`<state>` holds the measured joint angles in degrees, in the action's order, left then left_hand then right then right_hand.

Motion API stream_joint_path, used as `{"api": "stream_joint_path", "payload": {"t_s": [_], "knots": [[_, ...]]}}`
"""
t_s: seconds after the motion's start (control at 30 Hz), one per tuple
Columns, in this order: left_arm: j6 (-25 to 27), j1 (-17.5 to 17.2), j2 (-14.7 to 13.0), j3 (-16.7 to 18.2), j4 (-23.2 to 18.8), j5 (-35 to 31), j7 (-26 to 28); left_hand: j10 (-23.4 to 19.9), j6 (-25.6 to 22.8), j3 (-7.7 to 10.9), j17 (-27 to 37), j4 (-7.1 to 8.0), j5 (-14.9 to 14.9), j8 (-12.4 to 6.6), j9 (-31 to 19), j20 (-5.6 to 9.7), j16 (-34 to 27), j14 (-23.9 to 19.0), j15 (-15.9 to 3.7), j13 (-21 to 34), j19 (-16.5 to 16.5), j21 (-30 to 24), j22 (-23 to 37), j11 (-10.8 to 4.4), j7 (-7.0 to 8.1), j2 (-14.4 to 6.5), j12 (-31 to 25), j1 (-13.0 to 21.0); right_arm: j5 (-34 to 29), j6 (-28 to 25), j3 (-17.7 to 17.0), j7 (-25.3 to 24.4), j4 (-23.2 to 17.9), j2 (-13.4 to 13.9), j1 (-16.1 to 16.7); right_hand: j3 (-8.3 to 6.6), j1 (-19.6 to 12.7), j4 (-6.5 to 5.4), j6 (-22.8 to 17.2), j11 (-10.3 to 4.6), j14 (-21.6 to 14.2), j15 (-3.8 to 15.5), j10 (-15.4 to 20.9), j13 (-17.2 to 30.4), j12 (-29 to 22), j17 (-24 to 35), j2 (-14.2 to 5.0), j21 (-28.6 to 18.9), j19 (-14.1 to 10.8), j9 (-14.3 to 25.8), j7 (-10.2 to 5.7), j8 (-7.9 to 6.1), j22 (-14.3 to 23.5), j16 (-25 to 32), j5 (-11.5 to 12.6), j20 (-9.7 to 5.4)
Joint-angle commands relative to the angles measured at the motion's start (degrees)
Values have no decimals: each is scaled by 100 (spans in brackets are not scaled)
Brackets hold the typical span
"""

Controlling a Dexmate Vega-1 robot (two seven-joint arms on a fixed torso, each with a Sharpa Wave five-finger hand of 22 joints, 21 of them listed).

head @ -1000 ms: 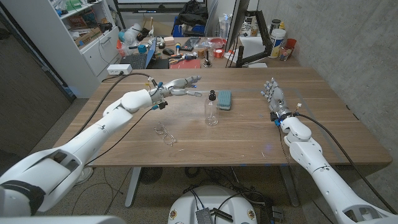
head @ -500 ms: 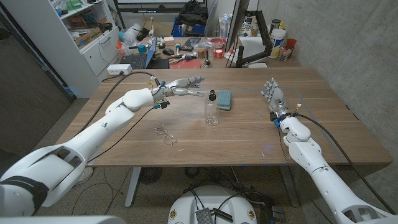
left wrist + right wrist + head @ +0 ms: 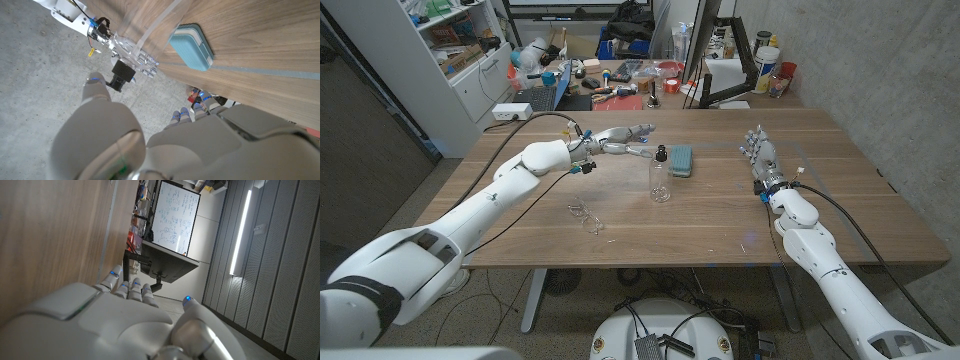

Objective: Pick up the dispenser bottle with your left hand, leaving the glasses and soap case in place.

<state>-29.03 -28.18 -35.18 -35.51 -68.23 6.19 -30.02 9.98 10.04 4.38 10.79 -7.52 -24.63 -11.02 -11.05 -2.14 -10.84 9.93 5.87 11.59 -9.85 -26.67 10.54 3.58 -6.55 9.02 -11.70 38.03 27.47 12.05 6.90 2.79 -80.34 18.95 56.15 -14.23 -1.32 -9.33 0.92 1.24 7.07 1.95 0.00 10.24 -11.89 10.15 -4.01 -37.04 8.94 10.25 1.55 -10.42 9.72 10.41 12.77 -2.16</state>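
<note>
Head view is showing the left hand (image 3: 623, 138) hanging open, holding nothing, just beside the upright dispenser bottle (image 3: 660, 175), which is standing toward the robot's right of its fingers.

White left arm ran from the lower left corner of the head view up toward the upper middle. Pale grey, many-fingered left hand (image 3: 625, 138) was held out at its end, fingers extended and apart, gripping nothing. White right arm rose from the lower right corner. Matching pale grey right hand (image 3: 759, 153) stood right of centre, fingers straight, close together and pointing up the frame, empty.
</note>
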Motion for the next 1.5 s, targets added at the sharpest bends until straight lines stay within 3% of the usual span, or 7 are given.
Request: {"api": "stream_joint_path", "payload": {"t_s": [0.03,0.97,1.2,1.5], "knots": [[-47,131,6,-148,8,-58,-194,1663,2302,-36,20,-12,-67,16,-25,54,-10,1725,11,27,-762,51,18,5,-79,-44,-23,104,27,28,-14,0,23,-20,2,21,23,10,-55,46,-33,50,42,33,-27,5,-199,18,-35,20,36,-53,31,36,32,-488],[513,-29,-270,-369,-624,-464,60,1725,2313,-56,18,-31,-123,-13,-26,11,-3,1785,36,24,-786,130,21,25,-106,-188,-39,318,127,61,-63,108,8,16,100,65,24,12,-61,62,-44,41,62,33,-28,4,-190,87,-74,20,53,-49,33,32,38,-463],[540,-13,-226,-415,-521,-492,99,1744,2315,-57,18,-30,-131,-16,-26,16,-4,1793,32,24,-795,143,22,26,-118,-214,-37,347,116,57,-69,89,-27,30,133,74,23,12,-70,63,-47,39,67,33,-28,3,-191,105,-81,20,52,-51,34,31,40,-463],[241,41,45,-419,-74,-505,332,1719,2294,-67,20,-22,-151,-30,-27,-10,-28,1744,30,24,-770,153,25,17,-121,-259,-59,394,99,52,-69,82,-14,41,108,87,14,19,-79,75,-58,32,78,33,-29,0,-189,133,-97,20,57,-52,34,31,43,-454]]}}
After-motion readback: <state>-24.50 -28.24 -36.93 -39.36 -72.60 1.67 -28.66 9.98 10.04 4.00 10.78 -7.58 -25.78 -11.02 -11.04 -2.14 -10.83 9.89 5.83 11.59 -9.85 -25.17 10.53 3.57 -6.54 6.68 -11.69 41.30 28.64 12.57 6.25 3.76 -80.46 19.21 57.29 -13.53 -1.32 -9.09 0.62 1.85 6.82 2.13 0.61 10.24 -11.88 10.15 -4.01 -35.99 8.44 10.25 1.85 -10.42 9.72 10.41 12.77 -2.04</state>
